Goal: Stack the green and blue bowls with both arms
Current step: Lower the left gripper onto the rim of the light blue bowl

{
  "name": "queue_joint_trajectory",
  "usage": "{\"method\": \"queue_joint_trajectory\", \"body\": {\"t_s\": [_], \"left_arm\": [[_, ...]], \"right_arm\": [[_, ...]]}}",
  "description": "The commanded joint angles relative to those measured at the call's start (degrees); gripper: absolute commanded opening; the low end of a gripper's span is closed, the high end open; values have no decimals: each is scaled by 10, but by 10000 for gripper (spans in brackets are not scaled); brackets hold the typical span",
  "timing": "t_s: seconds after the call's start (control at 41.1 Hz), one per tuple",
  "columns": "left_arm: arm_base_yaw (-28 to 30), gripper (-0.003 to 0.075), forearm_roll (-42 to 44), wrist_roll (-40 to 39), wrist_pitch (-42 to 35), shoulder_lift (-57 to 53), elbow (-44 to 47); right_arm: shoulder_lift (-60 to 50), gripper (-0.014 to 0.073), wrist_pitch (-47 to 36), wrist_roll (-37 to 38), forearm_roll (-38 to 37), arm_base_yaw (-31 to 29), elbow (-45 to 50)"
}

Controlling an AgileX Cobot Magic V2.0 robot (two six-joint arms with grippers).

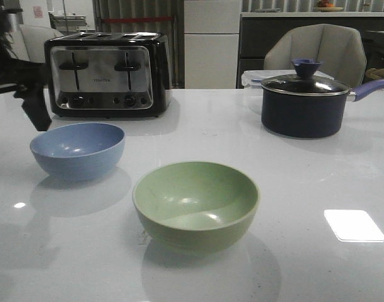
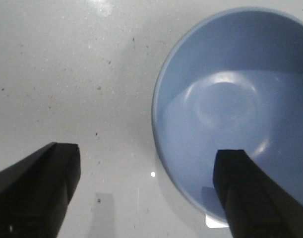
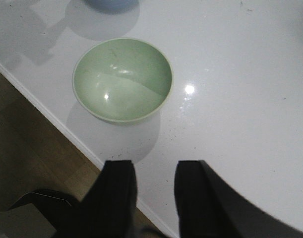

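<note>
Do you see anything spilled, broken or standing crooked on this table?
Nothing stands out. The blue bowl and the green bowl sit upright, empty and apart on the table. The saucepan has its lid on.

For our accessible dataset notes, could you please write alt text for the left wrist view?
A round, matte, dusty blue bowl sits empty on a speckled white tabletop. The left pincer hangs open above it, one dark finger over the bowl's rim, the other over bare table.

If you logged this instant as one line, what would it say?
left gripper: open over blue bowl rim | right gripper: open, away from green bowl | bowls: apart, unstacked
</note>
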Motion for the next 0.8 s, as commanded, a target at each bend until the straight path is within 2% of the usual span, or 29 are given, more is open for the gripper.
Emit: {"method": "queue_joint_trajectory", "body": {"t_s": [0.0, 0.097, 0.195, 0.414, 0.609, 0.682, 0.779], "left_arm": [[1, 600, -13, -5, -27, 15, -47], [1, 587, -13, -5, -28, 47, -70], [1, 518, -13, -5, -32, 66, -82], [1, 291, -13, -5, -44, 72, -86], [1, 129, -13, -1, -32, 72, -89], [1, 90, -13, 1, -11, 70, -96], [1, 93, -14, 15, 15, 57, -104]], "right_arm": [[-3, 342, -35, -6, -2, 0, -16], [-3, 342, -35, -6, -2, 0, -16], [-3, 342, -35, -6, -2, 0, -16], [-3, 342, -35, -6, -2, 0, -16], [-3, 342, -35, -6, -2, 0, -16], [-3, 342, -35, -6, -2, 0, -16], [-3, 342, -35, -6, -2, 0, -16]]}}
